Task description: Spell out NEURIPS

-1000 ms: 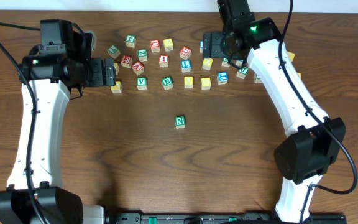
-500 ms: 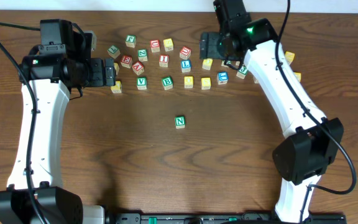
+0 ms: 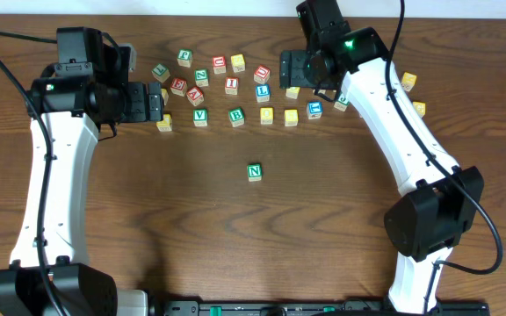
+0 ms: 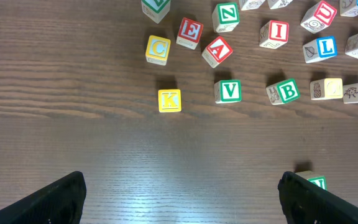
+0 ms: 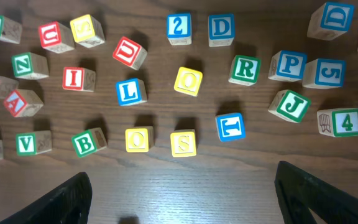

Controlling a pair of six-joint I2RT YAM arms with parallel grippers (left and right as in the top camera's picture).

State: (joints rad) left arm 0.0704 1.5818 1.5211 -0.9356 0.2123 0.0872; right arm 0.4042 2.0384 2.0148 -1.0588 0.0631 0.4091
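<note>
moved: right arm [image 3: 385, 105] has shifted a bit left over the block cluster [image 3: 235, 115]; left arm [image 3: 60, 149] and the lone N are where they were.
right gripper [image 5: 182, 180]: open, fingers wide apart with nothing between them, hovering over the right half of the cluster.
left gripper [image 4: 179, 186]: fully open and empty, above bare bench [image 3: 148, 219] at the left end of the cluster.
N cube [image 3: 254, 172]: green letter, alone on the near side, well apart from the rows. In the left wrist view only its top shows, just beside 1 finger.
E cube [image 4: 189, 31]: red letter, left part of the cluster, just beside red A [image 4: 217, 50].
U cube [image 5: 129, 51]: red, tilted, just far of blue L [image 5: 129, 91].
I cube [image 5: 74, 78]: red, left of L.
R cube [image 5: 244, 68]: green, right part of the cluster, just left of P cube [image 5: 289, 64], which is blue.
S cube [image 5: 183, 143]: yellow face, near row, just left of blue T [image 5: 230, 126].
other blocks: V [image 4: 230, 91], B [image 4: 284, 91], K [image 4: 169, 101], 2 [image 5: 179, 26], D [image 5: 220, 26], J [image 5: 289, 106], 4 [image 5: 345, 121].
progress: 1 of 7 letters sits out of the cluster.
</note>
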